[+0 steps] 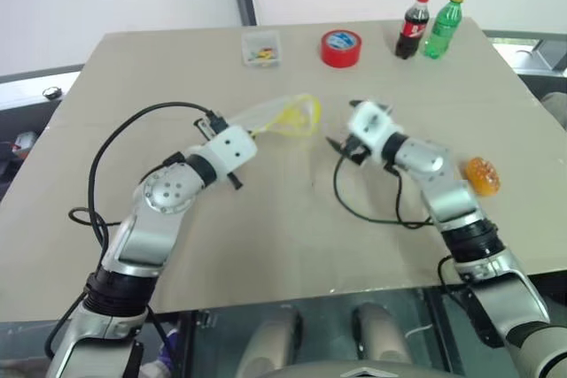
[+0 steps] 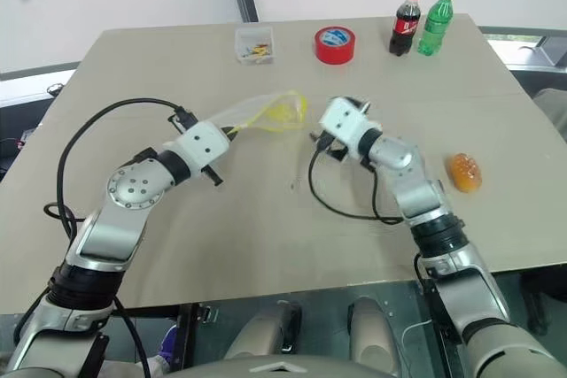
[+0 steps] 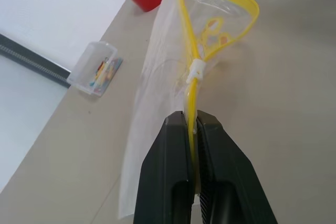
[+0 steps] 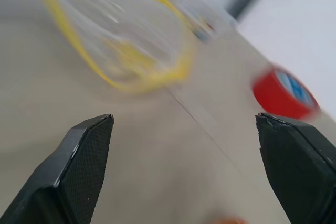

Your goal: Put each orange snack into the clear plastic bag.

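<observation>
We see the clear plastic bag [image 1: 279, 117] near the middle of the table [image 1: 266, 236], its mouth with the yellow closure strip [image 3: 195, 56] held open in a loop, and a yellow design printed on it. The left gripper [image 3: 192, 124] has its fingers clenched on this strip. One orange snack [image 1: 483, 175] lies on the table at the robot's right, well apart from the bag. The right gripper [image 4: 186, 169] is just beside the bag's mouth, its fingers spread wide and holding nothing. At the far edge stand a small clear box [image 1: 261, 48], a red tape roll [image 1: 341, 48] and two bottles [image 1: 430, 24].
</observation>
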